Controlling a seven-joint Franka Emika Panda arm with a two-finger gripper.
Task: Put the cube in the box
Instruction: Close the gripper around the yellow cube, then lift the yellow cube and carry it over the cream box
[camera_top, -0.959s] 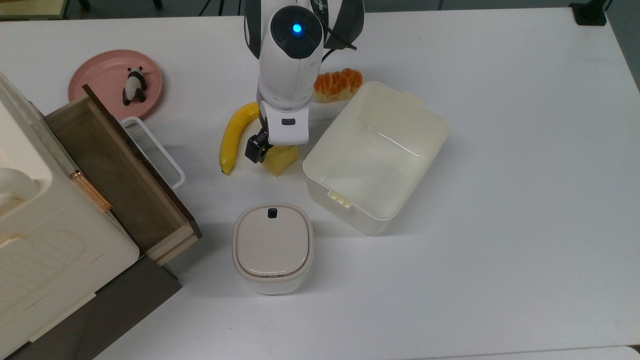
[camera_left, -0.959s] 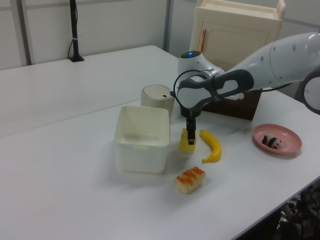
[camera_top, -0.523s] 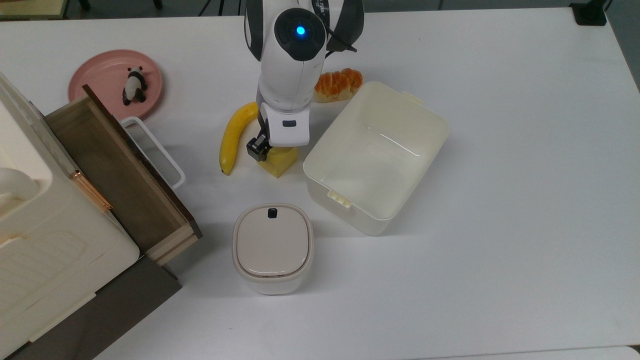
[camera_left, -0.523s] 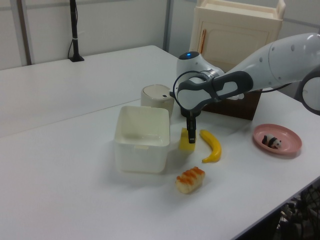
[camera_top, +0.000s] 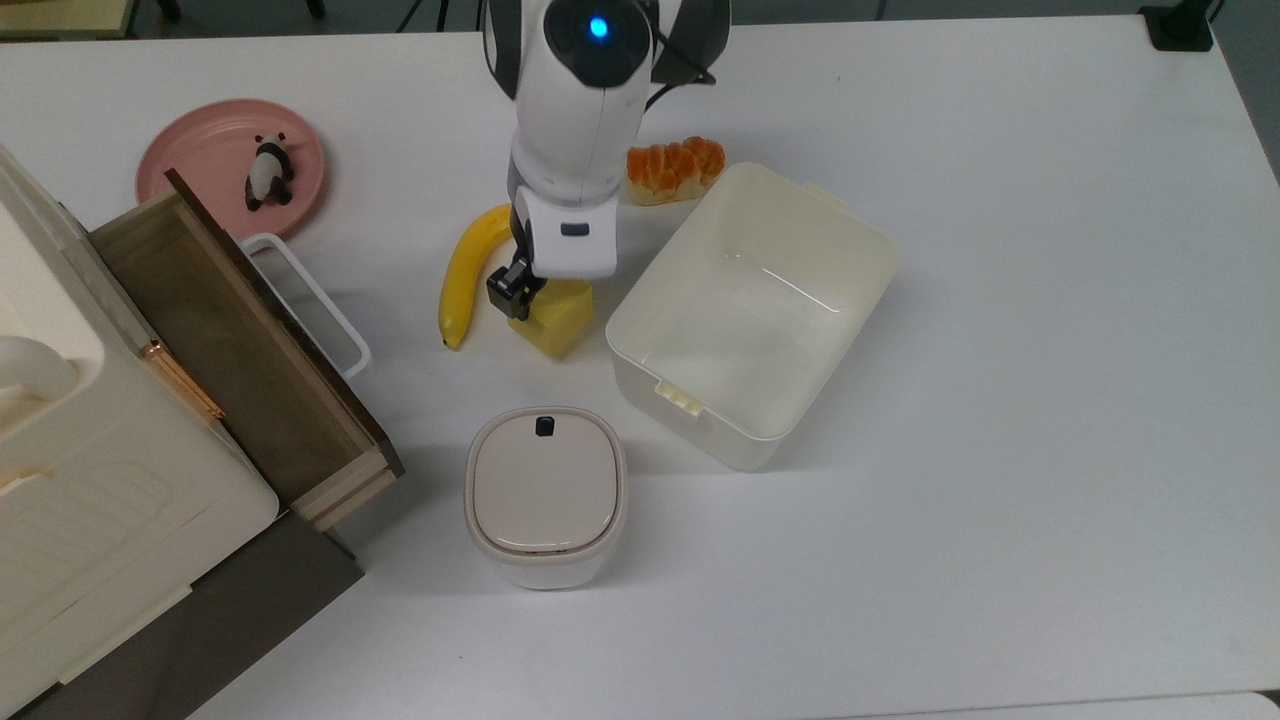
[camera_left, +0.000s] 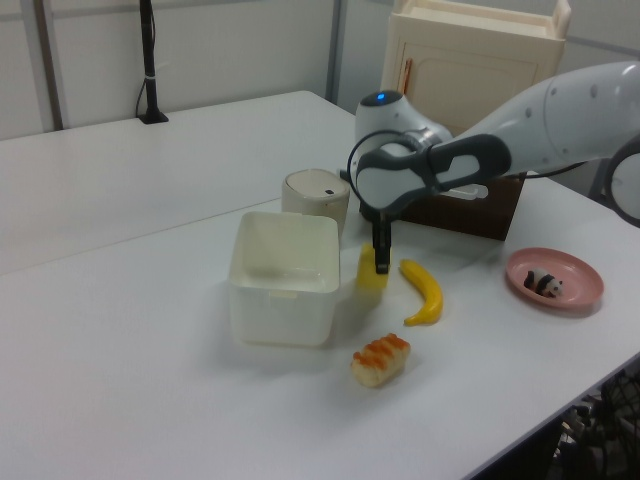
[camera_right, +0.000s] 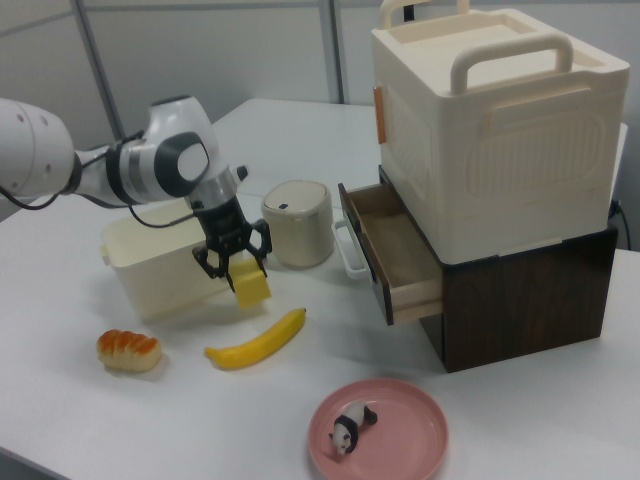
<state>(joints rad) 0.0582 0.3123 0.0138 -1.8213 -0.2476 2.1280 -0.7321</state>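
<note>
Yellow cube (camera_right: 251, 285) pinched in the gripper (camera_right: 232, 262), raised off the white table (camera_top: 1000, 300).
It hangs between the banana (camera_top: 466, 272) and the cream-white box (camera_top: 750, 310), just beside the box's outer wall.

The glossy white, rounded robot arm (camera_top: 580, 120) has dark grey joint bands and a round dark cap with a glowing blue light. Black cables loop beside its wrist. A white flange with a small dark rectangular marking carries the black two-finger end effector (camera_right: 232, 262).
</note>
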